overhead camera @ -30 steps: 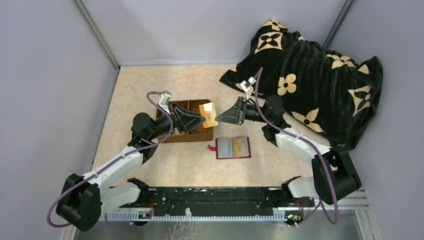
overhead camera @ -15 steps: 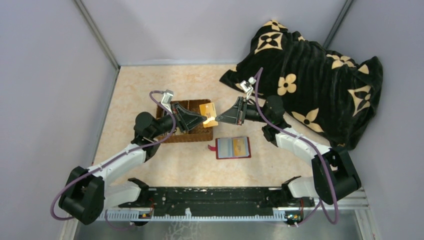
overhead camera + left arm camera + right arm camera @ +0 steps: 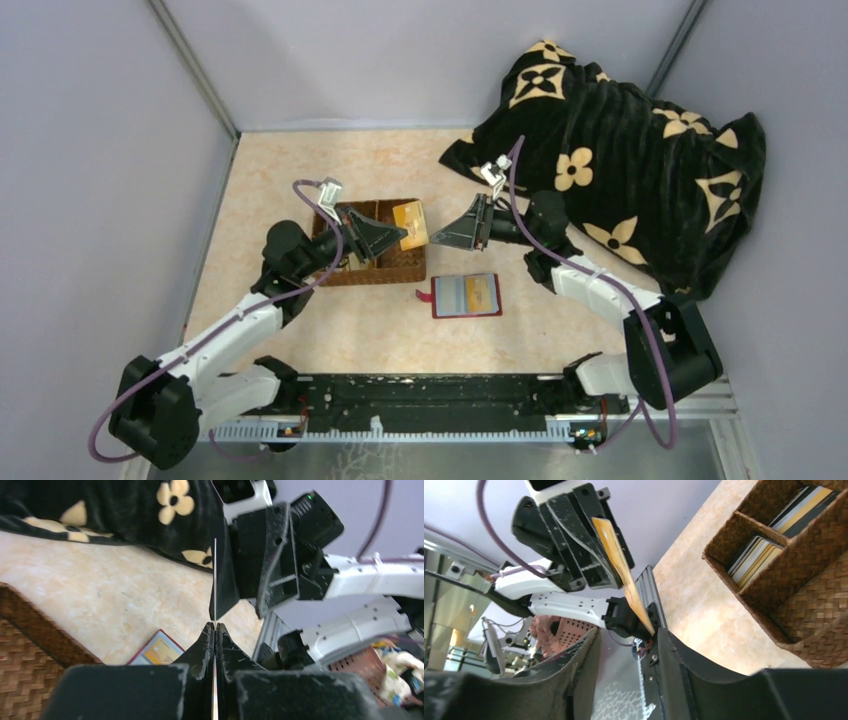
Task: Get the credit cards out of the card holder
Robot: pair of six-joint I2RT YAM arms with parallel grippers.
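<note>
The red card holder lies open on the table, with an orange-yellow card in its clear pocket; it also shows in the left wrist view. My left gripper is shut on an orange-yellow credit card, held above the basket's right end. That card is edge-on in the left wrist view and slanted in the right wrist view. My right gripper stands open just right of the card, its fingers apart and off the card's faces.
A brown wicker divided basket sits under the left gripper, with several cards in its compartments. A black blanket with tan flowers fills the back right. Grey walls close in the table.
The left gripper closed on the card and the right gripper opened off it. The card shifted slightly left, toward the basket.
</note>
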